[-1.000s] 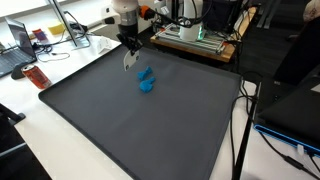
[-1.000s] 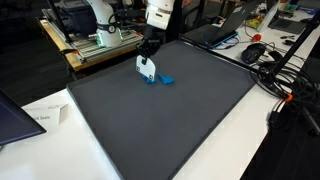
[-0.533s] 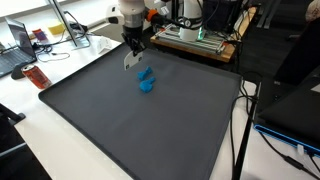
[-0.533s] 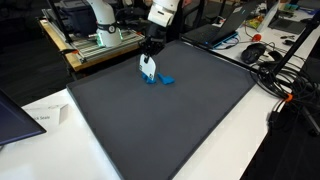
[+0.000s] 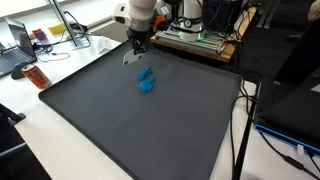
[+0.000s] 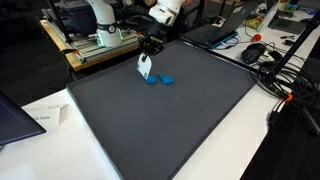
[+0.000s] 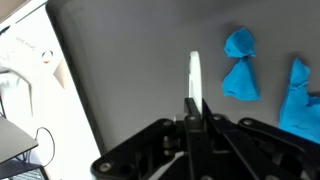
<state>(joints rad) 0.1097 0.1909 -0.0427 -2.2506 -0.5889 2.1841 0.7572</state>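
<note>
White flat piece [image 7: 195, 78] was seen edge-on in the wrist view, clamped between the jaws of the tool [image 7: 196, 108]. The tool was closed, gripping the piece by one end; the free end was noted hanging below the fingers in both exterior views [image 5: 130, 58] [image 6: 144, 67]. Whether its lower edge touched the surface could not be told.

The piece was located over the far part of the dark mat [image 5: 150, 130], close to the mat's far edge. Blue pieces [image 5: 146, 80] were recorded lying on the mat just right of the white piece and nearer to the camera; in an exterior view [image 6: 159, 79] they appeared just beside its lower edge. In the wrist view they [image 7: 240, 68] were seen right of the white piece, apart from it.

The mat was laid on a white tabletop [image 5: 40, 130]. A sheet of paper [image 6: 45, 117] was noted on the tabletop, left of the mat's far left corner.
</note>
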